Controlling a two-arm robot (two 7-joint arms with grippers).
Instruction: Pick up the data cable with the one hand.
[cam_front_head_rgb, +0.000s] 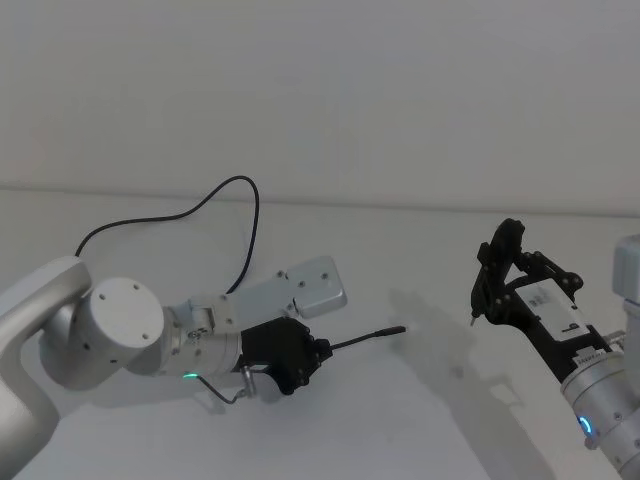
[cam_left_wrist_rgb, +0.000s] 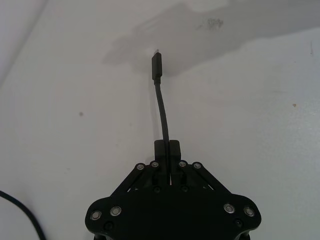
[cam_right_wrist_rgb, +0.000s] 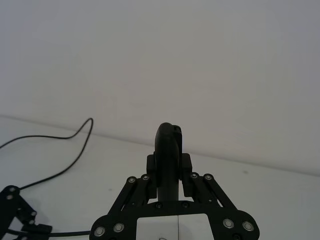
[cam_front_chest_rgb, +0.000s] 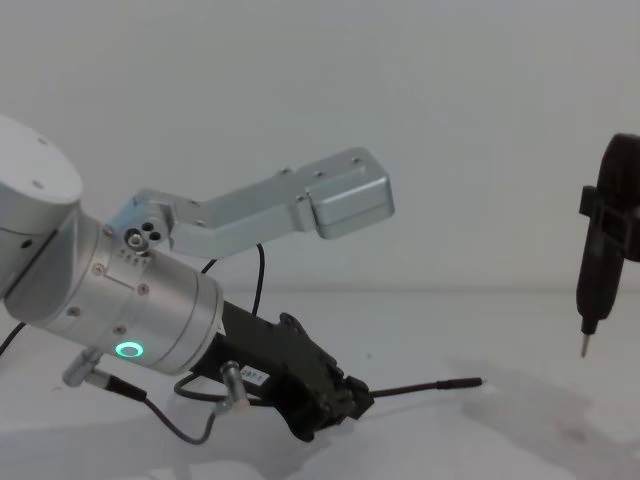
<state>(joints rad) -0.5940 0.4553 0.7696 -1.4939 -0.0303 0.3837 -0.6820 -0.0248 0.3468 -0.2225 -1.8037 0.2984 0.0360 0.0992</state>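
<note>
The data cable (cam_front_head_rgb: 365, 339) is a thin black cord with a slim plug tip (cam_front_chest_rgb: 455, 382). My left gripper (cam_front_head_rgb: 320, 353) is shut on it a short way behind the plug, low over the white table (cam_front_head_rgb: 420, 420). In the left wrist view the cord (cam_left_wrist_rgb: 161, 107) runs straight out from between the fingers (cam_left_wrist_rgb: 173, 148) to the plug (cam_left_wrist_rgb: 156, 67). The rest of the cord loops back across the table (cam_front_head_rgb: 215, 195). My right gripper (cam_front_head_rgb: 497, 275) is raised at the right, shut on a black pen-shaped tool (cam_front_chest_rgb: 600, 255) with a metal tip.
A short grey wire with a silver connector (cam_front_chest_rgb: 228, 385) hangs at my left wrist, below a silver bracket (cam_front_chest_rgb: 330, 200). The slack cord (cam_right_wrist_rgb: 65, 137) lies along the table's far side. A plain white wall stands behind.
</note>
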